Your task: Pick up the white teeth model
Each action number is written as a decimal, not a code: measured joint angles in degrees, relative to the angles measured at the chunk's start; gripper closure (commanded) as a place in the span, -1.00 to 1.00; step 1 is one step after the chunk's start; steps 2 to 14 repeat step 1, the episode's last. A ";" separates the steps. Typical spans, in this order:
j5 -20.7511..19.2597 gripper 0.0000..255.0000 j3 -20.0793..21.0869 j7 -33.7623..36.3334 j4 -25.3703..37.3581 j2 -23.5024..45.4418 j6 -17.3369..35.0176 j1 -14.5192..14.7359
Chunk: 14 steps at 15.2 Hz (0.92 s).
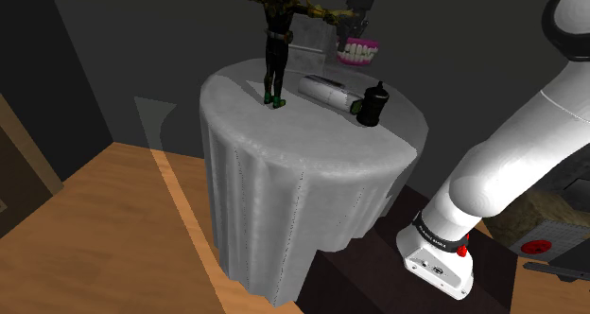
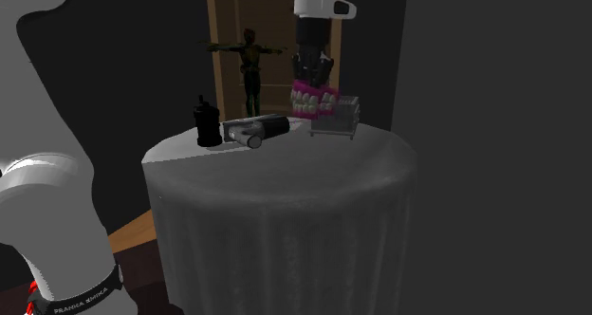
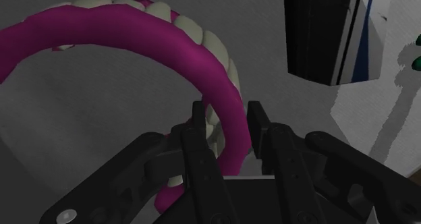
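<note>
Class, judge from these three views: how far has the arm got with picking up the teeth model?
Done: the claw is shut on the teeth model, with its fingers clasping the pink gum arch.
In hand: the model seems to hang just above the draped table, near a small box.
Left: probably lifting it clearly free. It is hard to tell whether it is fully off the cloth.
</note>
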 measured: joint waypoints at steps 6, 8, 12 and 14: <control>0.04 1.00 0.00 0.06 0.70 0.19 -0.51 0.02; 0.04 1.00 0.00 0.06 0.70 0.19 -0.51 0.02; 0.04 1.00 0.00 0.06 0.70 0.19 -0.51 0.02; 0.04 1.00 0.00 0.06 0.70 0.19 -0.51 0.02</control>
